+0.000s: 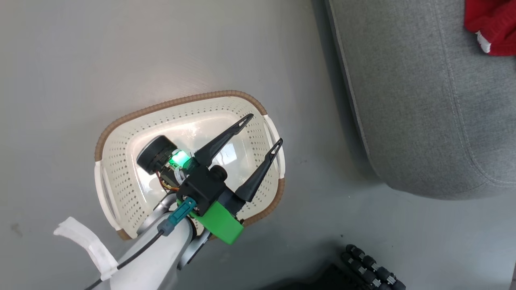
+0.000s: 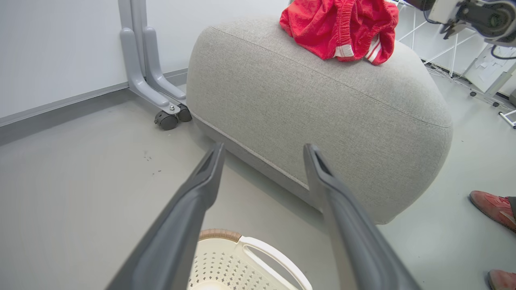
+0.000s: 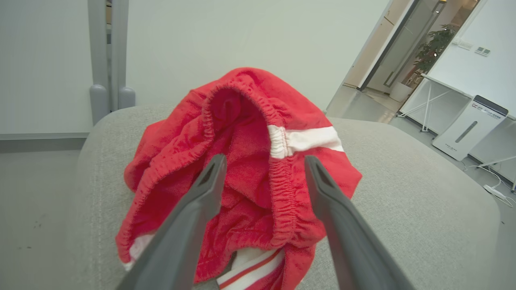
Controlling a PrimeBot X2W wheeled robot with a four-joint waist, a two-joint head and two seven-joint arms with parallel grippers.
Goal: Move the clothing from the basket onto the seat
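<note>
I see the clothing [image 3: 181, 161] heaped on the seat [image 3: 403, 181], dead ahead of my right end effector [image 3: 265, 159], spread open. My left end effector [image 1: 265, 129], also spread and holding nothing, hangs over the basket [image 1: 121, 161].

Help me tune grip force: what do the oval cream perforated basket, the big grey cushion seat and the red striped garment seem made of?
Oval cream basket: likely rigid plastic, glossy floor, punched holes; brown rim looks woven. Grey cushion seat: matte woven upholstery, stitched seams. Red garment: soft, seemingly terry-like fabric, gathered elastic waistband.
</note>
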